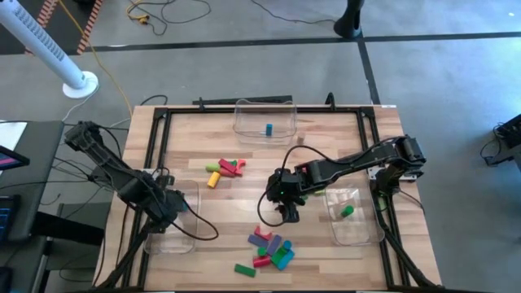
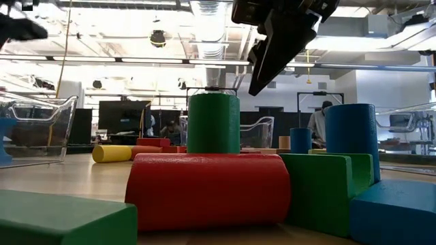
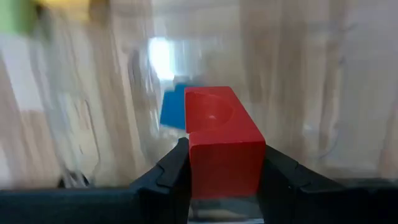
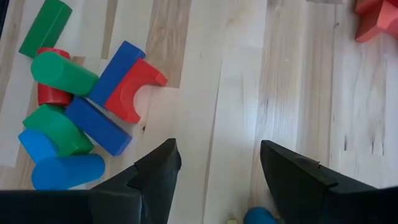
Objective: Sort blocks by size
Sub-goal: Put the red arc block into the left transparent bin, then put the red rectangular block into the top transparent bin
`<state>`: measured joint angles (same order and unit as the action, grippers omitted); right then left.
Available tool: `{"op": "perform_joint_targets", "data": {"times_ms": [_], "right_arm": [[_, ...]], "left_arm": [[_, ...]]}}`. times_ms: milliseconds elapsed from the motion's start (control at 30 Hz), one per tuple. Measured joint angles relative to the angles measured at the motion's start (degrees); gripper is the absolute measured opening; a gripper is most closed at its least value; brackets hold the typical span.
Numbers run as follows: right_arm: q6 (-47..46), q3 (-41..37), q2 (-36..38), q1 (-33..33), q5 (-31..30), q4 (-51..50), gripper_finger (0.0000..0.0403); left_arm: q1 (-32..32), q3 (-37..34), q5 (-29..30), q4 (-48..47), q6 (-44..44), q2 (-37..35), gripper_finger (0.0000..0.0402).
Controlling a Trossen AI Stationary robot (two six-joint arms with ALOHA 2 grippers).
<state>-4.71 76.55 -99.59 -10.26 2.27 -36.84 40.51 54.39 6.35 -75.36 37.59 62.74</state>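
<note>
Mid-sort: red block [image 3: 224, 146] clamped in left tool [image 1: 172, 205] over the clear bin [image 1: 183, 236] at the worktop's [image 1: 220, 212] left edge, awaiting release; right tool [image 1: 285, 210] apart, above bare wood beside the near pile of blocks [image 1: 269, 248], needing a descent onto one.

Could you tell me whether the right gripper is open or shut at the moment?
Open. The right gripper shows its two fingers standing well apart over bare table, with nothing between them.
</note>
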Motion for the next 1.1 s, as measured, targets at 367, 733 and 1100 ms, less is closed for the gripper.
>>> {"op": "perform_joint_targets", "data": {"times_ms": [367,733,1100], "right_arm": [[0.1,0.0,0.0,0.0,0.0,-1.9,0.0255],[0.2,0.0,0.0,0.0,0.0,-3.5,0.0255],[0.0,0.0,0.0,-0.7,0.1,-3.7,0.0255]], "left_arm": [[0.3,-7.4,-4.8,7.5,2.7,0.0,0.0139],[0.3,-7.5,-4.6,8.1,3.6,0.0,0.0147],[0.3,-6.7,-4.6,8.3,2.2,0.0,0.0202]]}}
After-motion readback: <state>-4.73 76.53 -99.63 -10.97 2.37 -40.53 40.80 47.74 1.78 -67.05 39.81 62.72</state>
